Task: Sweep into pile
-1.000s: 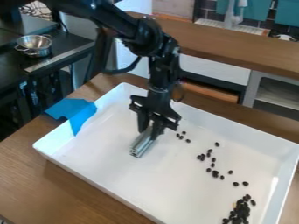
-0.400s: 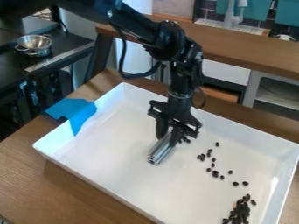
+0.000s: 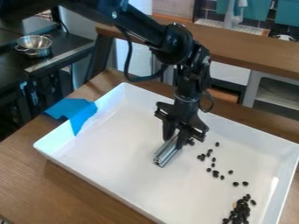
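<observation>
My gripper (image 3: 175,139) is low over the middle of the white tray (image 3: 111,170), shut on a silvery grooved metal bar (image 3: 166,153) that lies slantwise at the tray floor. Just right of the fingers are a few dark beans (image 3: 191,142), partly hidden by the gripper. More loose beans (image 3: 215,173) are scattered to the right of the bar. A denser heap of beans (image 3: 241,211) lies near the tray's front right corner.
Raised white walls surround the work area. Blue tape (image 3: 74,112) covers part of the tray's left wall. The tray stands on a wooden table (image 3: 76,192). A metal bowl (image 3: 35,45) sits on a dark counter at the back left.
My gripper has moved to the right and a little toward the tray's front with the metal bar, coming up to the nearest beans. The bean heap at the front right looks unchanged.
</observation>
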Controlling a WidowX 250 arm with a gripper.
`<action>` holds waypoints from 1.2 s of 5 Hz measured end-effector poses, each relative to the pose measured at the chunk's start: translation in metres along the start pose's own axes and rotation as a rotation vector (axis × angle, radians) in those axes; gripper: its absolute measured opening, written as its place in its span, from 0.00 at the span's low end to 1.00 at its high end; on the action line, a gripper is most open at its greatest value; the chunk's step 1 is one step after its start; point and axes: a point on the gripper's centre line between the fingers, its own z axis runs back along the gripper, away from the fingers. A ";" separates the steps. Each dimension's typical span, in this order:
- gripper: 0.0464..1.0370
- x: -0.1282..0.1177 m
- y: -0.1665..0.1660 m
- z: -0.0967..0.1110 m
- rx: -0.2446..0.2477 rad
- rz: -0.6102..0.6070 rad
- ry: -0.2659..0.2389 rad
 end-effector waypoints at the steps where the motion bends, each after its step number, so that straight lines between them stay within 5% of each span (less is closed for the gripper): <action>1: 0.31 -0.003 -0.008 0.000 -0.003 -0.033 -0.019; 5: 0.31 -0.013 -0.064 0.005 -0.028 -0.184 -0.062; 6: 0.31 -0.023 -0.099 0.010 -0.060 -0.250 -0.061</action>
